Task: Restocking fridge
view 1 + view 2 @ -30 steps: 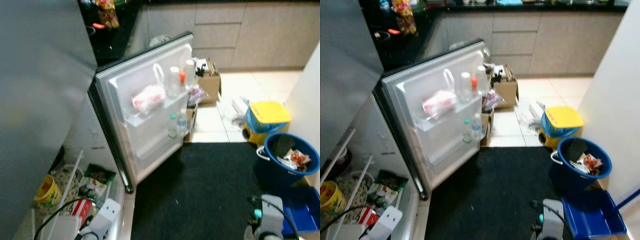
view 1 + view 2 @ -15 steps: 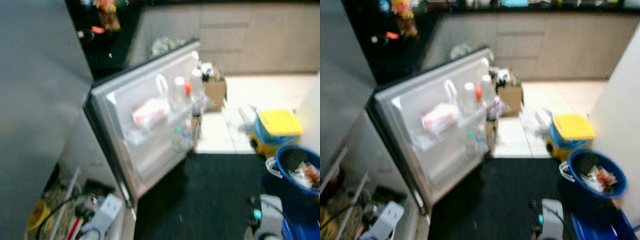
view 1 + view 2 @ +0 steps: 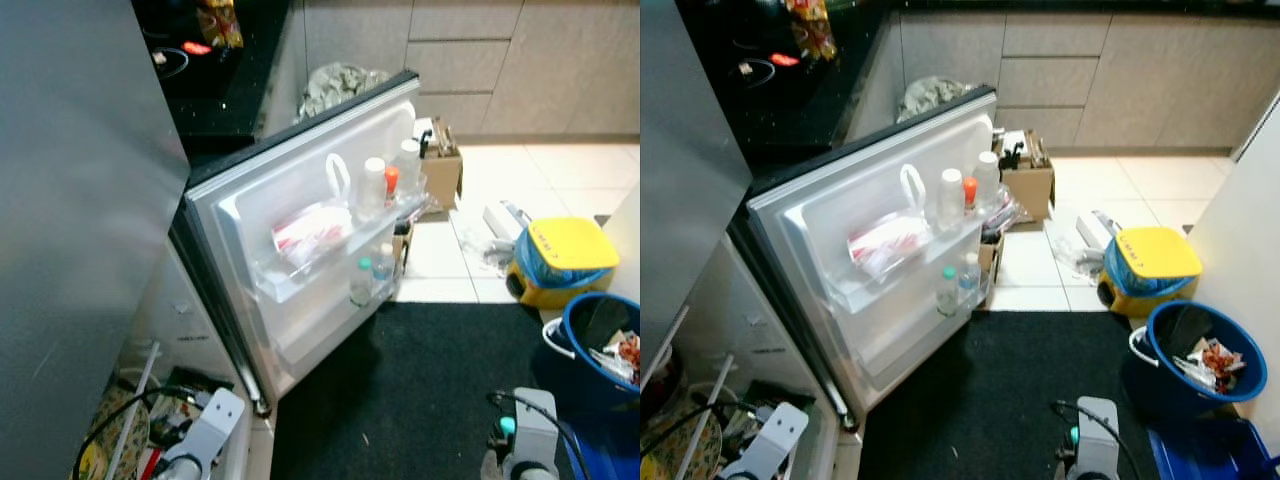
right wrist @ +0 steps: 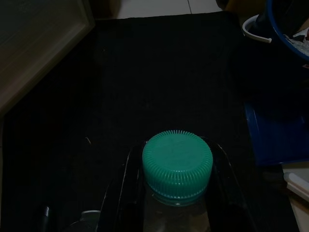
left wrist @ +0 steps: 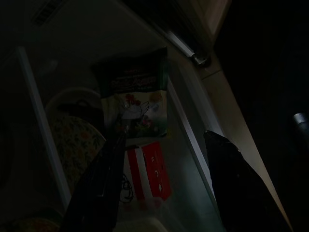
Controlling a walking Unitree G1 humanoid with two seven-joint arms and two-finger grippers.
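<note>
1. Between the black fingers [image 4: 219,186] of the right gripper [image 4: 176,193], a clear bottle [image 4: 177,170] with a ribbed green cap is clamped, held above the black mat [image 3: 430,380].
2. Left gripper [image 5: 164,183]: fingers spread apart over a fridge drawer [image 5: 145,145] of packets.
3. Fridge door [image 3: 310,240]: open, its shelves holding bottles; it sits lower in view than a second ago and is sharp again, since the camera has shifted.

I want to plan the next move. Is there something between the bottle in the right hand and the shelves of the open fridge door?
Nothing visible blocks the way. The right hand holds the green-capped bottle low over the black mat, and only bare mat lies between it and the fridge door. The door shelves already hold bottles and a bag, so free space there looks limited.
</note>
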